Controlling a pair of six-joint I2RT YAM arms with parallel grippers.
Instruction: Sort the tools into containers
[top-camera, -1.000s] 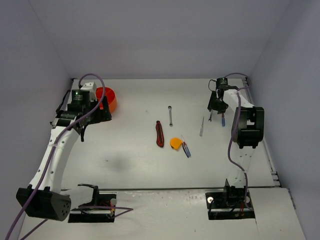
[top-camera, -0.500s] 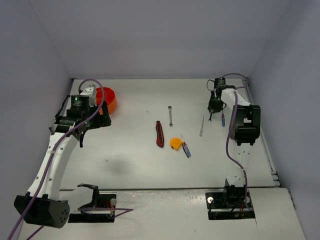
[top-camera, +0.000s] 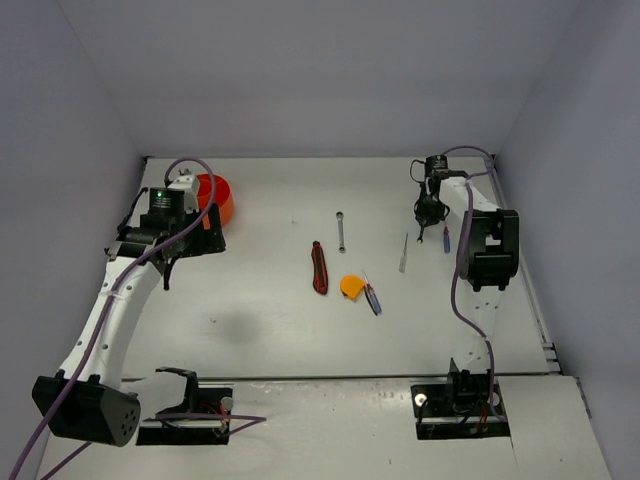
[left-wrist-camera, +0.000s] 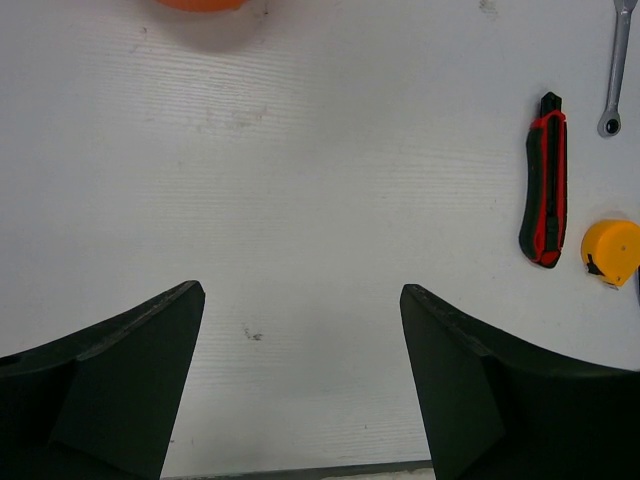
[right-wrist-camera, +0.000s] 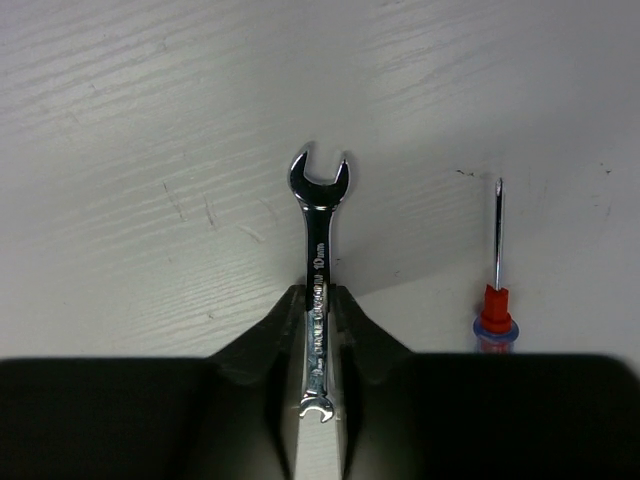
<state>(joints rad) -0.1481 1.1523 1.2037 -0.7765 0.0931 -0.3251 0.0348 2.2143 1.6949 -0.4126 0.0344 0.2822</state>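
My right gripper (right-wrist-camera: 318, 300) is shut on a thin silver wrench (right-wrist-camera: 318, 225) low over the table at the far right (top-camera: 424, 226). A small screwdriver (right-wrist-camera: 497, 305) lies just beside it. My left gripper (left-wrist-camera: 300, 300) hangs open over bare table, next to the orange-red tub (top-camera: 217, 196), whose edge (left-wrist-camera: 200, 4) shows at the top of the left wrist view. Mid-table lie a red-black handled tool (top-camera: 319, 268), an orange tape measure (top-camera: 351, 286), a blue-red screwdriver (top-camera: 371, 297) and one more silver wrench (top-camera: 341, 230) (top-camera: 404, 252).
Grey walls close the table (top-camera: 250, 310) on three sides. In the left wrist view the red-black tool (left-wrist-camera: 543, 180), tape measure (left-wrist-camera: 612, 252) and a wrench (left-wrist-camera: 613, 70) lie to the right of the open fingers.
My right gripper has closed on the silver wrench. The left arm has shifted slightly beside the tub, its gripper still open.
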